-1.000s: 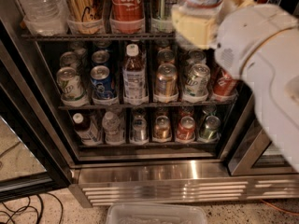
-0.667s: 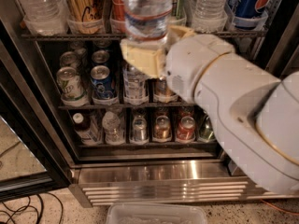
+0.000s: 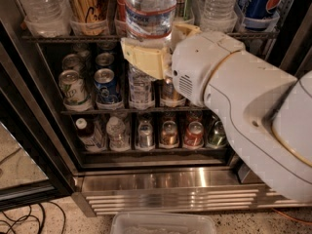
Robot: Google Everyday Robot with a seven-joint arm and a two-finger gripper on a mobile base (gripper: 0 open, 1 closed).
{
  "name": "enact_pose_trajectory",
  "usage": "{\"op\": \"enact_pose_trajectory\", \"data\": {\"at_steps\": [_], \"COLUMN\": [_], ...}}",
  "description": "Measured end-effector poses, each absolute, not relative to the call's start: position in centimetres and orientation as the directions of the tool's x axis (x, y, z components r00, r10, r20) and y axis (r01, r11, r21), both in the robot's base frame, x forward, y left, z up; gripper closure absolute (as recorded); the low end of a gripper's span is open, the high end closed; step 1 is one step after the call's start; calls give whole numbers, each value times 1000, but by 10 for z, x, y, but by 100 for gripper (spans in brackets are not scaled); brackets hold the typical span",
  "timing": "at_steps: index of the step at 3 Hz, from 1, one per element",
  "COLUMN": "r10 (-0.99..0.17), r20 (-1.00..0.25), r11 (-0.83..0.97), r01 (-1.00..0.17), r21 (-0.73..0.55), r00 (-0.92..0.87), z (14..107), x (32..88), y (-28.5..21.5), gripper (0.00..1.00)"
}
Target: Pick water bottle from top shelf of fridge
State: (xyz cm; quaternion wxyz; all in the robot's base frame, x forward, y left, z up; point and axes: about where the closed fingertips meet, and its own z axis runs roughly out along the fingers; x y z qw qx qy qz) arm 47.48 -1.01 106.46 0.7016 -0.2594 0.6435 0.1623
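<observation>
My gripper (image 3: pixel 157 44) is shut on the water bottle (image 3: pixel 148 11), a large clear ribbed bottle with a blue-and-white label. It holds the bottle upright in front of the middle of the top shelf (image 3: pixel 58 37). The cream fingers (image 3: pixel 141 58) clasp the bottle's lower part, and the bulky white arm (image 3: pixel 234 96) reaches in from the right. The bottle's cap is cut off by the top edge. The fridge (image 3: pixel 170 179) stands open with its dark interior showing.
Two more water bottles (image 3: pixel 41 6) (image 3: pixel 217 4), a tan drink (image 3: pixel 87 9) and a Pepsi can (image 3: pixel 261 4) stand on the top shelf. Racks of short cans (image 3: pixel 105 84) sit below. The door (image 3: pixel 19 130) hangs at the left. A clear plastic tub (image 3: pixel 161 223) and cables (image 3: pixel 24 221) lie on the floor.
The arm has moved left with the water bottle in the gripper, from the right side of the top shelf to its middle, and the bottle now looms larger.
</observation>
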Motion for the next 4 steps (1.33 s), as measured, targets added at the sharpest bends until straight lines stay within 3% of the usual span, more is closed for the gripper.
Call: {"op": "enact_pose_trajectory", "data": {"at_steps": [1,2,4], "r10": [-106,-184,-184], "r20": [-989,-980,-978], "r11": [800,767,833], "r01": [-582,-611,-544], "r21": [-147,-194,-100], "r00": [104,81,-101], "z": [1065,1072,1081], "x": [466,436,390], "y": [-20,-52,-161], "gripper": [100,100,100]}}
